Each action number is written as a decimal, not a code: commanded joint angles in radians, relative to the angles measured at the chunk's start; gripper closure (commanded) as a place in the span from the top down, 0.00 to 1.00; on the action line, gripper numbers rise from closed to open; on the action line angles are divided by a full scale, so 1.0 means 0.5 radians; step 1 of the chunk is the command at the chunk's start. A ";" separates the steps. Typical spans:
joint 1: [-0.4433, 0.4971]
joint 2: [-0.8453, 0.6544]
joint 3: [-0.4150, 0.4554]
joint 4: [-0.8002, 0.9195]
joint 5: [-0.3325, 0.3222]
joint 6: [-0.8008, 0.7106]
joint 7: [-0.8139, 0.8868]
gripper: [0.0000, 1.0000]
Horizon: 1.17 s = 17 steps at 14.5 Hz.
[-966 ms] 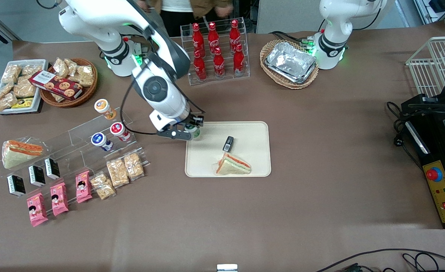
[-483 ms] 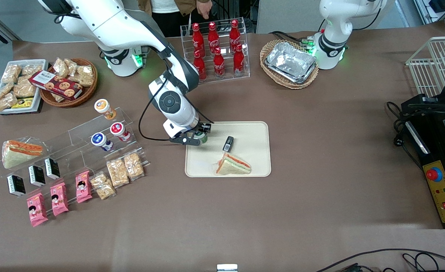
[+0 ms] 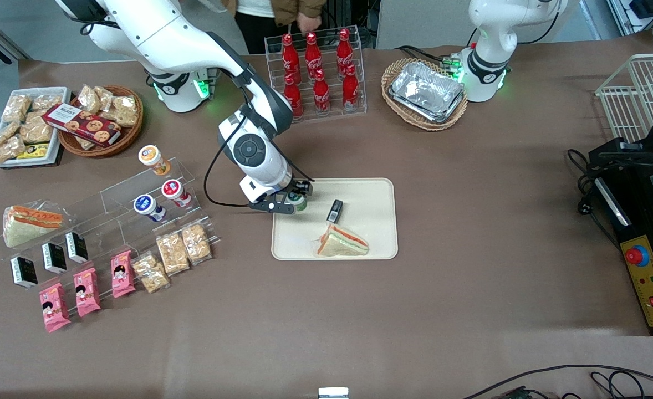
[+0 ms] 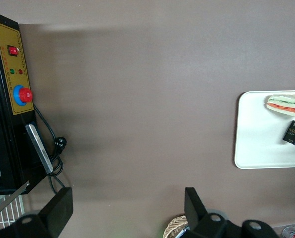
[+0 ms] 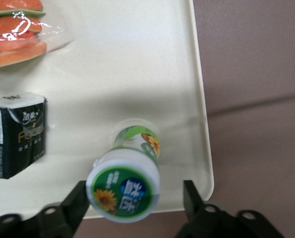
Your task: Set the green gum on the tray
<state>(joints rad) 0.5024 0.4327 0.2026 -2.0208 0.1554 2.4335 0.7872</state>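
While hovering low over the tray (image 3: 360,238), at the corner toward the working arm's end and farthest from the front camera, sits the claw (image 3: 295,200), fingers (image 5: 74,203) spread wide, clear of the bottle on both sides. Between them, the green gum (image 5: 126,180), base planted on the tray, leaning a touch, white lid with its green label tipped toward the wrist camera. Stands just inside the rounded corner, near the low rim, brown tabletop (image 3: 470,183) right past that edge. Not much margin there!

Just beside the gum on the tray, a small black box (image 5: 14,135), apart from the bottle, not touching. Nearer the front camera, still on the tray, a wrapped sandwich (image 3: 342,243). Open cream surface between the gum and the sandwich, and more bare tray toward the parked arm's end.

Off the tray, toward the working arm's end: a clear stepped rack (image 3: 138,194) with an orange-lidded bottle (image 3: 152,158), a red-lidded bottle (image 3: 175,192) and a blue-lidded bottle (image 3: 148,206), well apart from the claw. Farther from the front camera, a clear stand of red cola bottles (image 3: 316,75), close to the arm's elbow. Toward the parked arm's end, wide bare tabletop all the way to a wicker basket of foil trays (image 3: 426,93).
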 commanded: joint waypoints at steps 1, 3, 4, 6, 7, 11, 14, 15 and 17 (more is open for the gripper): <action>0.011 -0.006 -0.012 0.013 0.024 0.020 0.024 1.00; -0.014 -0.080 -0.025 0.016 0.024 -0.007 0.003 1.00; -0.032 -0.138 -0.040 0.026 0.017 -0.083 -0.013 1.00; -0.124 -0.260 -0.049 0.044 -0.001 -0.246 -0.089 1.00; -0.179 -0.331 -0.049 0.050 -0.001 -0.319 -0.172 1.00; -0.458 -0.604 -0.049 0.050 -0.001 -0.623 -0.411 1.00; -0.654 -0.816 -0.049 0.084 -0.001 -0.890 -0.654 1.00; -0.713 -0.856 -0.049 0.126 -0.001 -0.997 -0.675 1.00; -0.832 -0.881 -0.049 0.267 -0.001 -1.245 -0.770 1.00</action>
<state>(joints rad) 0.1562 0.0258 0.1679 -1.9612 0.1539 1.9598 0.4624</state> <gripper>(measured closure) 0.000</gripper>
